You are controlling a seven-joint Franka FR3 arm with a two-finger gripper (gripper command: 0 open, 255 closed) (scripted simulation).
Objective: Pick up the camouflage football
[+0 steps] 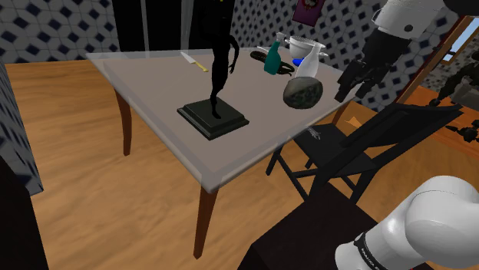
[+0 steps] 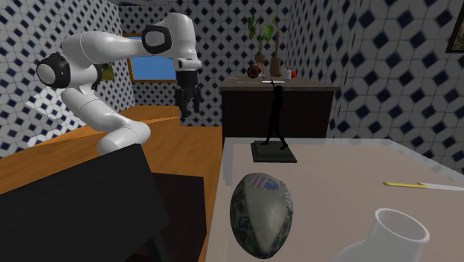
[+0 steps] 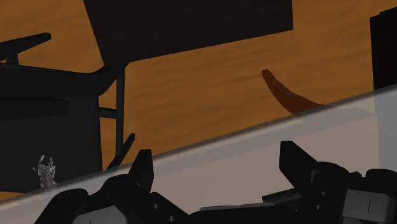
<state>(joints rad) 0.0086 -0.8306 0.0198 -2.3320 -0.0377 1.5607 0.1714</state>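
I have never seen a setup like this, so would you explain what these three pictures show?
A simulated white robot arm stands on a box. One picture looks down from beside that box, one looks across the table, and one rides on the wrist, looking along the black jaws. On the table are a camouflage football, a black figurine, a teal bottle, a white vase, a pot and a knife. The jaws are open, hold nothing, and hang in the air apart from the football.
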